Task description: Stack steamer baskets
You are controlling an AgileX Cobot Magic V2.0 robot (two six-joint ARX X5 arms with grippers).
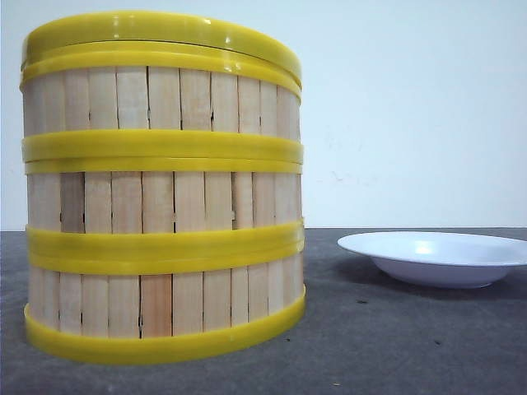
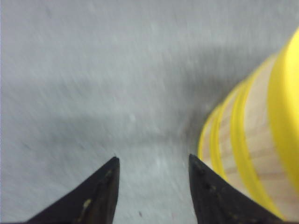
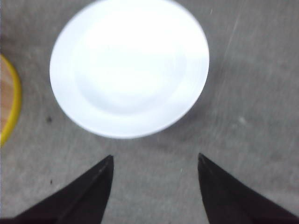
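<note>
Baskets (image 1: 165,189): standing as one upright column of three on the left of the table (image 1: 395,346), each tier sitting squarely on the one below, yellow rims meeting at two joints.
Top of column: carrying an extra yellow rim (image 1: 165,33), sitting slightly tilted; not showing enough to say what it belongs to.
Plate (image 1: 436,257): lying on the table to the right of the column, well apart from it, showing nothing inside.
Left gripper (image 2: 153,163): hanging above bare table, fingers (image 2: 100,191) standing apart, clamping nothing; column wall (image 2: 259,154) passing just beside one finger, contact impossible to judge owing to blur.
Right gripper (image 3: 155,161): hanging over the table, fingers (image 3: 88,191) spread wide, gripping nothing; plate (image 3: 129,65) lying beyond the tips, not touching them.
Basket edge (image 3: 9,102): showing at the frame border in the right wrist view, near the plate but apart from it.
Table: showing grey, speckled cloth-like surface.
</note>
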